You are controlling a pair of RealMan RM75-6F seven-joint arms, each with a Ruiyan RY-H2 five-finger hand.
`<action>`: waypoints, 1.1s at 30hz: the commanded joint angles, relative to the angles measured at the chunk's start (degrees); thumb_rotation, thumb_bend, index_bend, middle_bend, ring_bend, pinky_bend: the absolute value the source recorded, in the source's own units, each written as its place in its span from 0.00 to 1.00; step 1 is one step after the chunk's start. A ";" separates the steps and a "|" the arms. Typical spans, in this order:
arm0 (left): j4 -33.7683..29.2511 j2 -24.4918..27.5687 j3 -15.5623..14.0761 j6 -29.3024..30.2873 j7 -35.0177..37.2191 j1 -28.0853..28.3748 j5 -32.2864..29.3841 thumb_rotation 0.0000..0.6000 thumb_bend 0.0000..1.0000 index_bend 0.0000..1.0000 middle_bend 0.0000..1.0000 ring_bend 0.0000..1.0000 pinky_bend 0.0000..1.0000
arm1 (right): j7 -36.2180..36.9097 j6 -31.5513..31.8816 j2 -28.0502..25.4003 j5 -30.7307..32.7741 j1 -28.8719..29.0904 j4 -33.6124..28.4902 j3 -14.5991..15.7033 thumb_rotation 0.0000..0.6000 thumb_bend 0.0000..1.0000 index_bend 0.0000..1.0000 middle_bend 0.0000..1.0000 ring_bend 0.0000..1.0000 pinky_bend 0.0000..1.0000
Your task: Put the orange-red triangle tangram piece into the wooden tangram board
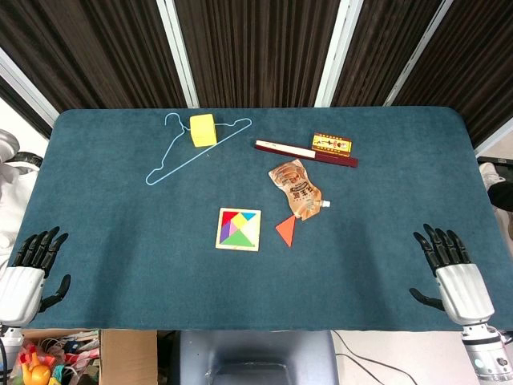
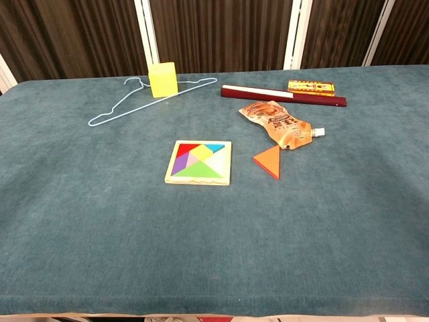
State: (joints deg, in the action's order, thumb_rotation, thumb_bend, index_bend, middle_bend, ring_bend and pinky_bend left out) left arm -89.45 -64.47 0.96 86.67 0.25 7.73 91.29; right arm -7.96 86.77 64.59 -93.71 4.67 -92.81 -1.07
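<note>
The orange-red triangle (image 1: 286, 231) (image 2: 269, 162) lies flat on the teal cloth, just right of the wooden tangram board (image 1: 239, 229) (image 2: 199, 162). The board holds several coloured pieces, and its right side shows bare wood. My left hand (image 1: 30, 269) hovers at the table's near left corner, fingers spread, holding nothing. At the near right corner my right hand (image 1: 450, 269) hovers the same way, empty. Both hands are far from the triangle. The chest view shows neither hand.
An orange snack pouch (image 1: 297, 188) (image 2: 278, 125) lies just behind the triangle, nearly touching it. Further back sit a dark red ruler box (image 1: 306, 153) (image 2: 283, 95), a small yellow-red box (image 1: 332, 143), a yellow block (image 1: 203, 129) (image 2: 163, 79) and a light blue hanger (image 1: 186, 149) (image 2: 134, 100).
</note>
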 commanded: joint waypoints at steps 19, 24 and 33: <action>0.62 0.87 0.11 -0.25 3.87 0.05 -0.23 1.00 0.46 0.00 0.00 0.00 0.09 | 0.62 -25.88 8.01 -7.68 28.67 12.51 -8.05 1.00 0.11 0.29 0.00 0.00 0.00; 0.95 1.01 1.25 -0.36 4.87 -0.09 -2.49 1.00 0.46 0.00 0.00 0.00 0.09 | -5.91 -42.45 14.68 -3.30 38.75 17.10 -9.09 1.00 0.13 0.34 0.00 0.00 0.00; 0.84 1.42 1.02 -0.28 6.19 -0.04 -1.65 1.00 0.46 0.00 0.00 0.00 0.09 | -16.28 -47.30 21.03 0.54 43.06 26.53 -8.21 1.00 0.21 0.40 0.00 0.00 0.00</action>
State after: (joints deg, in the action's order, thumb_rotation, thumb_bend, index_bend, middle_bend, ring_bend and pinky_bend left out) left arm -88.63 -63.05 1.98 86.40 6.45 7.68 89.65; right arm -21.64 41.09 83.98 -94.69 46.22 -67.77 -9.41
